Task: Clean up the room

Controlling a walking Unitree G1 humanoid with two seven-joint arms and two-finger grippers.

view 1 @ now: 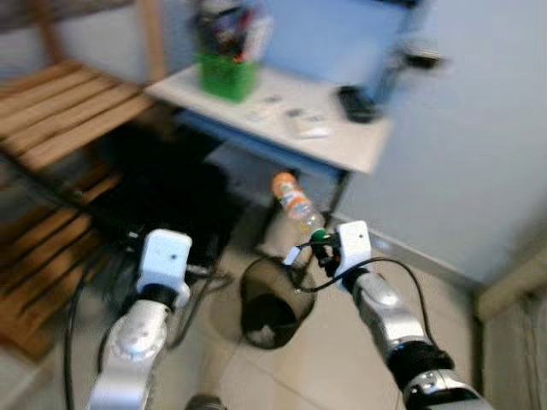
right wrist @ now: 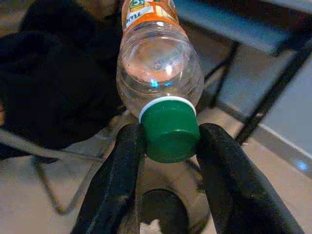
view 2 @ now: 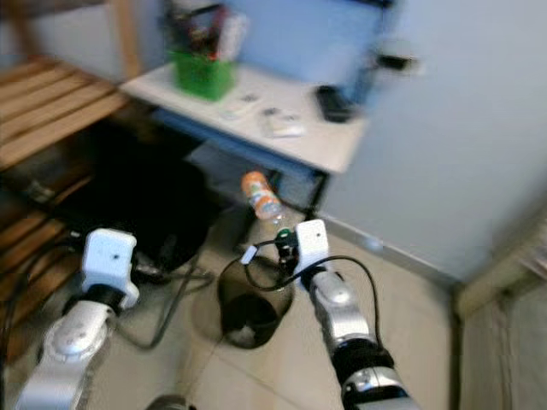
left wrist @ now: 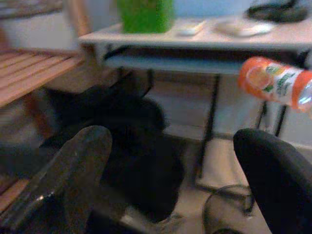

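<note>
My right gripper [right wrist: 168,141] pinches an orange-labelled plastic bottle [view 1: 295,203] by its green cap [right wrist: 169,129] above the black wire wastebasket [view 1: 272,299], left gripper [left wrist: 170,180] spread idle; I should centre it before letting go.

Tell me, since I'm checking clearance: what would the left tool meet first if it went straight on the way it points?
Probably the black bag under the white desk; it sits centred between the left tool's open fingers. Depth is unclear, so that is a guess.
</note>
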